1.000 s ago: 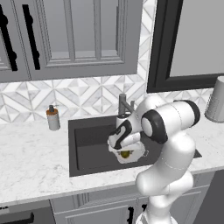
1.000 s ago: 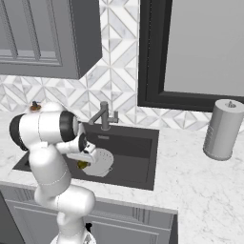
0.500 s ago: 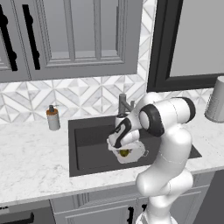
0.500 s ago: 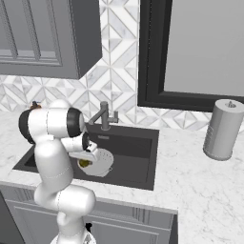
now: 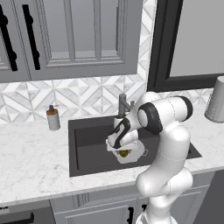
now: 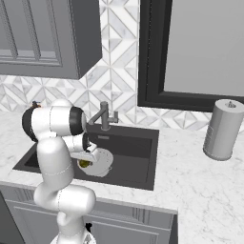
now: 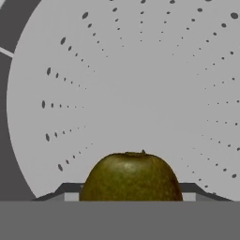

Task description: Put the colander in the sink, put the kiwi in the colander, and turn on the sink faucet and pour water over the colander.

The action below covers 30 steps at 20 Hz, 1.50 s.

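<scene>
**Kiwi over the colander, faucet yet to come**

From the left of the surface (image 5: 30, 153): a small soap bottle (image 5: 53, 118) stands on the marble by the wall, then the dark sink (image 5: 87, 140) opens beside it. Inside the sink sits the white colander (image 5: 131, 154), so that part of the job looks done. The arm is bent down over it, and the gripper (image 5: 123, 148) hangs just above the bowl with the kiwi (image 7: 131, 177) between its fingers.

Looking along the hand, the kiwi sits right between the two dark fingertips (image 7: 70, 190), with the perforated floor of the colander spread out beneath it. The gripper appears to be closed on the fruit at about the kiwi's own width, though from where I stand I can't be sure whether it is pressing or has just slackened. In the base views a bit of olive-brown shows inside the bowl's rim.

So the step in hand is the second one: dropping the kiwi in. I'd say the next move calls for opening the fingers, lifting clear, then reaching back to the faucet (image 6: 103, 116) behind the sink to work its lever. Far right, a grey canister (image 6: 222, 129) stands apart.
</scene>
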Motion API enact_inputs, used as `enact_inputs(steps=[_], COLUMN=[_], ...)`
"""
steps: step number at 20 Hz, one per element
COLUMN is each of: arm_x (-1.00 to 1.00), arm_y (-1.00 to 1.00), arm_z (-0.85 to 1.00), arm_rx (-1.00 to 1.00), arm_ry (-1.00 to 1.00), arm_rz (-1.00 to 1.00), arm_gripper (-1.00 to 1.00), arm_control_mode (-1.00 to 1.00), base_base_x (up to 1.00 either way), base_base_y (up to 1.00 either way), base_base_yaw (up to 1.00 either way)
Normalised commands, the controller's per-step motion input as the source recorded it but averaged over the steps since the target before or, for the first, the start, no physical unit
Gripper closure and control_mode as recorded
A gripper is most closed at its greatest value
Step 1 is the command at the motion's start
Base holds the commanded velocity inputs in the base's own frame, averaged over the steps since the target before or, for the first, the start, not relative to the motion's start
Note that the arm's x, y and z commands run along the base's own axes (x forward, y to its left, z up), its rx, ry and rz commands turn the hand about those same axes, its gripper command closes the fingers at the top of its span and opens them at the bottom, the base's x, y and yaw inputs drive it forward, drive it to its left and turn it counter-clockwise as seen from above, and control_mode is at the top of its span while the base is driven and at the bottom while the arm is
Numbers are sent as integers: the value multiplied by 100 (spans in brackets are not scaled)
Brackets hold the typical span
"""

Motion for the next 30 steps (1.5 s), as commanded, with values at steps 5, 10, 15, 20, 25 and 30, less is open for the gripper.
enact_inputs(steps=[5, 10, 15, 20, 25, 30], arm_x=[0, 0, 0, 0, -4, -40], arm_y=[0, 0, 0, 0, 0, 0], arm_z=[0, 0, 0, 0, 9, 58], arm_rx=[0, 0, 0, 0, 0, 0], arm_ry=[0, 0, 0, 0, 0, 0], arm_rz=[0, 0, 0, 0, 0, 0], arm_gripper=[100, -100, -100, -100, -100, -100], arm_control_mode=[-100, -100, -100, -100, -100, -100], base_base_x=[0, 0, 0, 0, 0, 0], base_base_y=[0, 0, 0, 0, 0, 0], base_base_yaw=[0, 0, 0, 0, 0, 0])
